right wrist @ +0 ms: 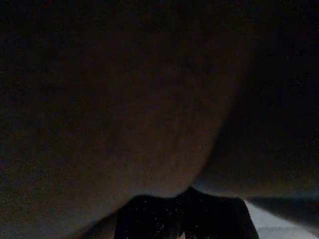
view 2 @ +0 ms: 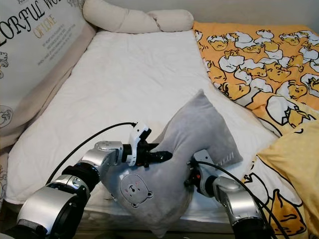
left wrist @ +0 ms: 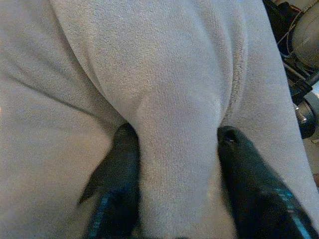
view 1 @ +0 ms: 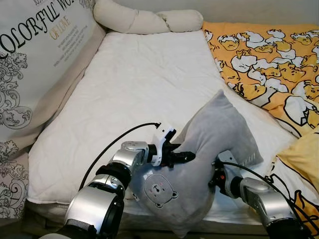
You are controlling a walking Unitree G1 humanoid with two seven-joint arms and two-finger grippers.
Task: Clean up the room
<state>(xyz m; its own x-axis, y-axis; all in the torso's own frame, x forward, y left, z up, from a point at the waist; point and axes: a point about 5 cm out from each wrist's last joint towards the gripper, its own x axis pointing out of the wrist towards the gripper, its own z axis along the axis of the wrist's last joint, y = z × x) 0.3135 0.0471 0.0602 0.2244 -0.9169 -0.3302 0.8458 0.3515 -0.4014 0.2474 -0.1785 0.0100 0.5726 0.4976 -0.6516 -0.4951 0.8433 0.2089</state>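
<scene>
A grey plush pillow [view 1: 209,134] with a small bear face [view 1: 160,189] stands tilted on the front edge of the bed, its top corner pointing up. My left gripper [view 1: 187,157] reaches in from the left and is shut on a fold of it. In the left wrist view the two black fingers [left wrist: 117,184] pinch that grey fold [left wrist: 174,99] from both sides. My right gripper [view 1: 218,177] presses into the pillow's lower right side, its tip buried in the plush. The right wrist view is dark, with fabric close in front.
The white mattress [view 1: 139,84] stretches away behind the pillow. A yellow duck-print blanket [view 1: 269,59] covers the right side, with a yellow pillow [view 1: 304,157] at the right edge. A cream twisted bolster [view 1: 144,20] lies at the head. A large printed cushion [view 1: 35,59] lines the left.
</scene>
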